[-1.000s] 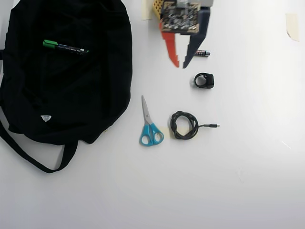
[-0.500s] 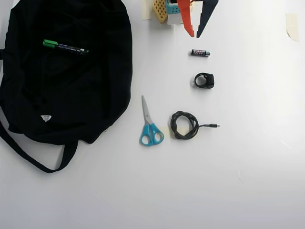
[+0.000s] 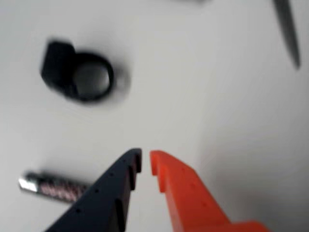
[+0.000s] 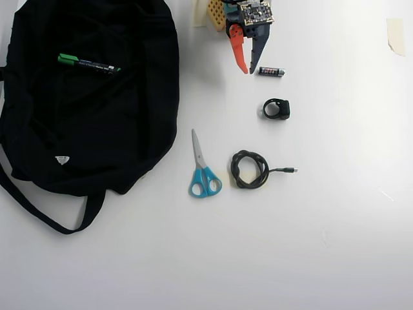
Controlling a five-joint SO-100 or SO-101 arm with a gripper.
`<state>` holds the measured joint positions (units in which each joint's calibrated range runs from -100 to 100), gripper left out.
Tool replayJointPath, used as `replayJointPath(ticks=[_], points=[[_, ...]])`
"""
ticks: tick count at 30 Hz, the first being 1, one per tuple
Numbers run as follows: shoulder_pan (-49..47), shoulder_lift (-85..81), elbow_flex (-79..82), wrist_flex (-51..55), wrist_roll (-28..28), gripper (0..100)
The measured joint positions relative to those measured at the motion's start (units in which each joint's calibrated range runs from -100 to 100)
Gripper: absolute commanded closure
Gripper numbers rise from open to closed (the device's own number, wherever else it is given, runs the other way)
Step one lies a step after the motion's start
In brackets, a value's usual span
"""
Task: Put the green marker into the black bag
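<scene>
We see the marker (image 4: pixel 88 64) lying on the bag (image 4: pixel 129 123), its long axis nearly level in the overhead view, cap leftward. Our jaws, nearly together and empty, hang well to its right beside the battery (image 4: pixel 271 71).

so the black bag (image 4: pixel 97 129) is soft matt cloth, kinda wrinkly, same for its straps. the green marker (image 4: pixel 88 64) looks like smooth plastic with a slight shine. gripper (image 3: pixel 145 162) fingers are matt plastic, one orange, one dark. scissors (image 4: pixel 202 169) have glossy blue plastic handles and bare metal blades. the cable (image 4: pixel 250 170) looks rubbery matt black. table (image 4: pixel 335 226) is smooth white.
</scene>
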<state>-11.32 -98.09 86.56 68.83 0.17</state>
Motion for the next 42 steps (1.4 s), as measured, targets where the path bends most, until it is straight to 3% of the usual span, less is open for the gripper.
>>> replayJointPath(ticks=[6,42], points=[[0.0,-0.66,1.97,6.18,0.78,98],[0.0,-0.75,2.04,6.27,0.54,98]])
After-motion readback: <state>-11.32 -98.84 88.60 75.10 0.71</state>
